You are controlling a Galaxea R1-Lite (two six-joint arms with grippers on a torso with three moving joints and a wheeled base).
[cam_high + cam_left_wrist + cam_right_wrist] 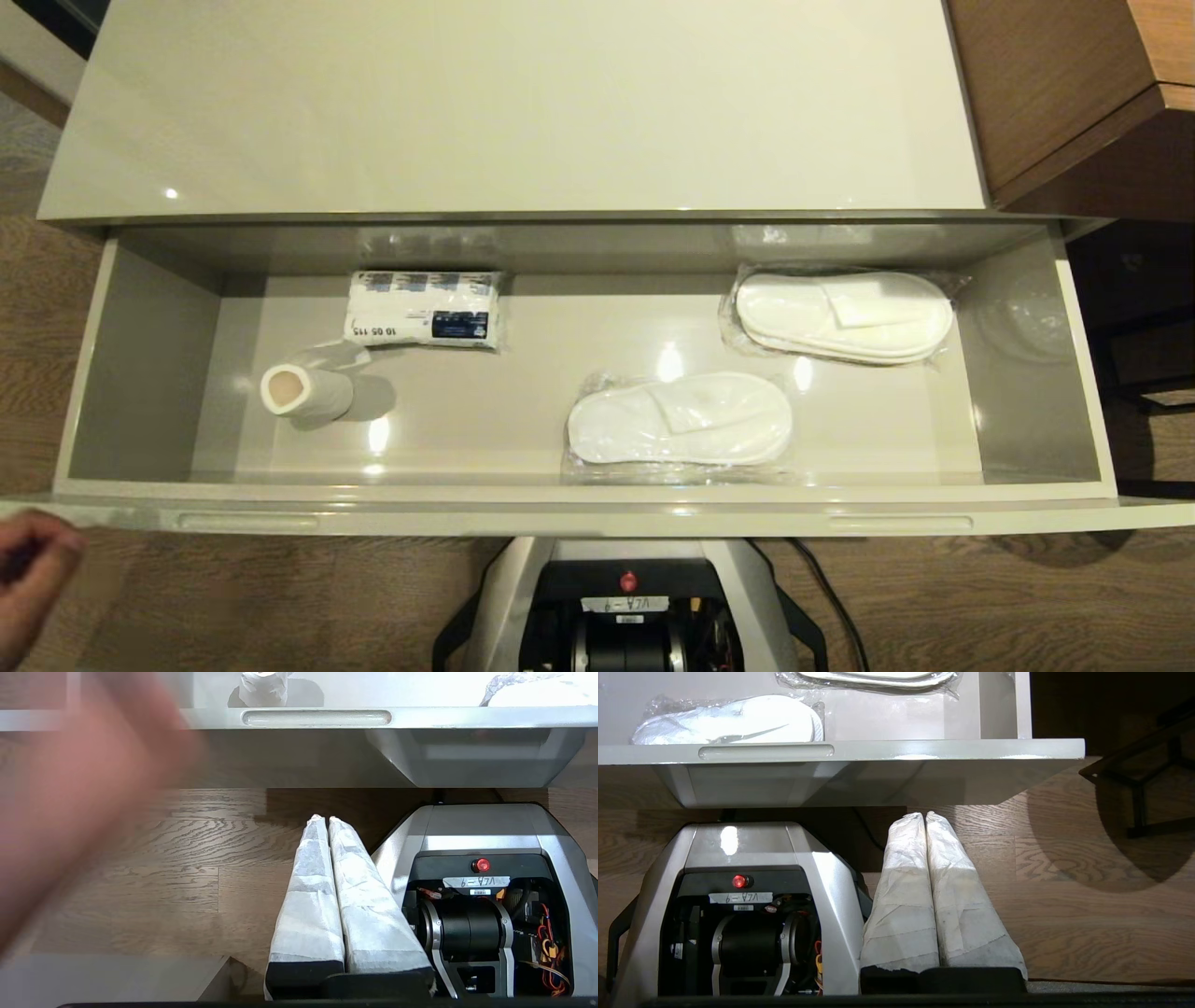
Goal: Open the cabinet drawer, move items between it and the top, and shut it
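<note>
Wood flooring surrounds the cabinet, whose drawer (140,373) stands pulled out below the top (513,103). Two slipper pairs (680,419) lie lengthwise toward its right end; the paper roll (303,390) stands upright near its left end. Both left gripper (328,820) and right gripper (925,815) hang pressed shut, empty, below the drawer's front edge.

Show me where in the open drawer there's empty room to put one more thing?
The biggest bare patch in the cabinet drawer lies between the paper roll and the front slipper pair. The left end is bare too. It's crowded near the back slipper pair and around the printed packet.
</note>
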